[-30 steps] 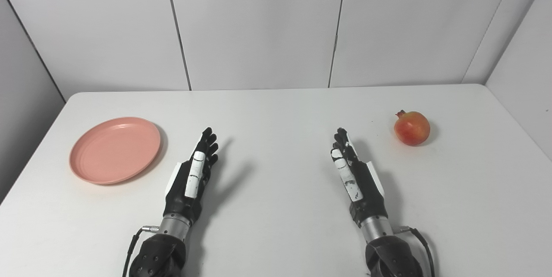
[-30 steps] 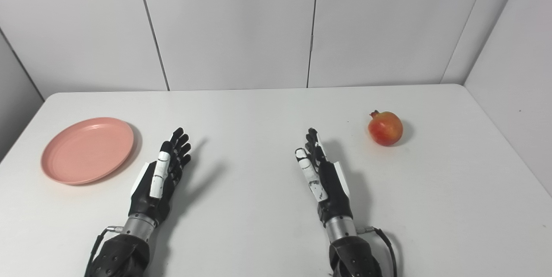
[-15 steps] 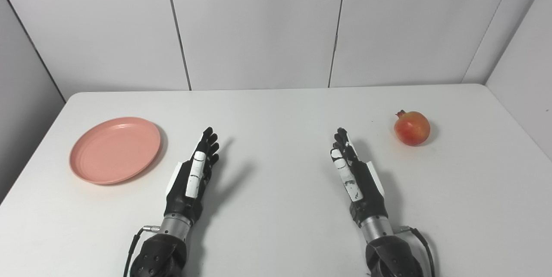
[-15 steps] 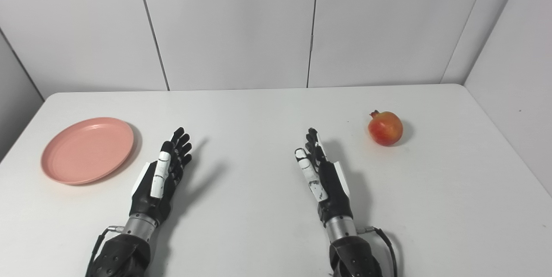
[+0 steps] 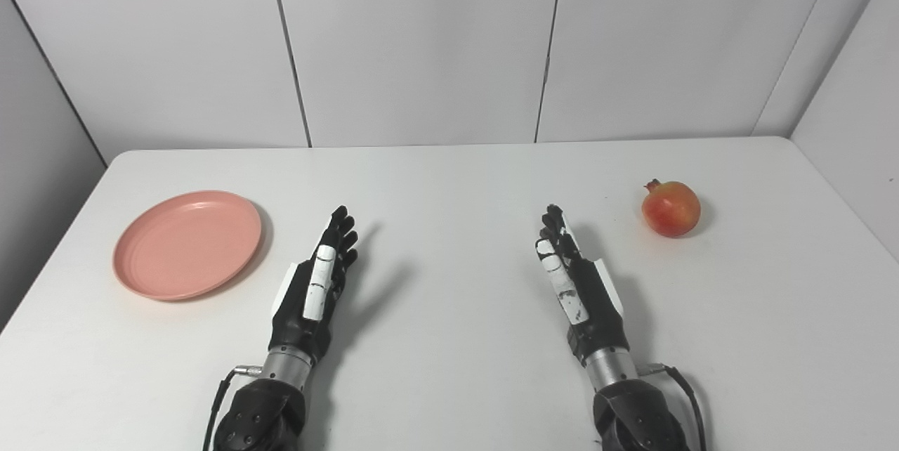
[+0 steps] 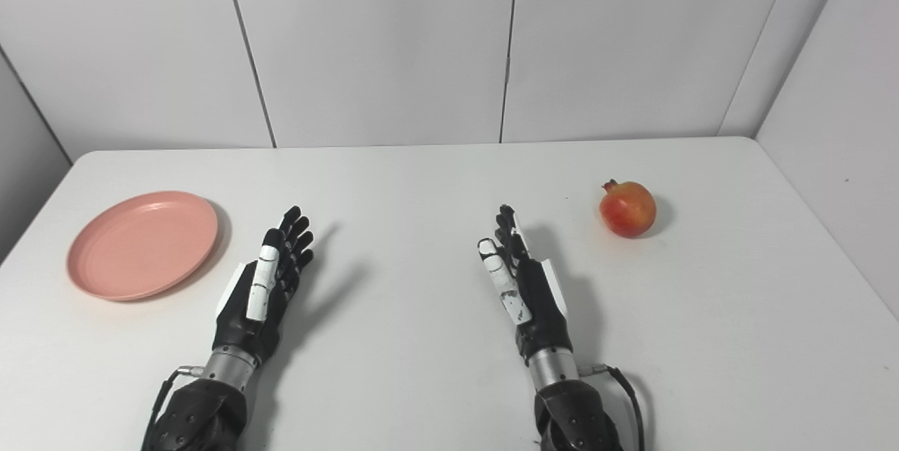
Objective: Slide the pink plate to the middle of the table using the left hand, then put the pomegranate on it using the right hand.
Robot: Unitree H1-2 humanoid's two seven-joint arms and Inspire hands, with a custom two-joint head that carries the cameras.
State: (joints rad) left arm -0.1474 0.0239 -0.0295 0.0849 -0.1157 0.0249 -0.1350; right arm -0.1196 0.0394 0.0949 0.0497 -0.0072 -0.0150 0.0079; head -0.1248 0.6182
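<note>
A pink plate [image 5: 187,243] lies flat at the left side of the white table [image 5: 449,177]. A red-orange pomegranate [image 5: 671,208] rests at the right side, its crown pointing up-left. My left hand [image 5: 316,286] hovers open just right of the plate, fingers stretched forward, holding nothing. My right hand [image 5: 576,282] is open too, fingers straight, well left of and nearer than the pomegranate. Neither hand touches an object.
White wall panels [image 5: 421,43] close off the back and both sides of the table. A cable [image 5: 685,384] runs from the right wrist near the table's front edge.
The right hand has crept slightly forward and left. The left hand, plate and pomegranate stay where they were.
</note>
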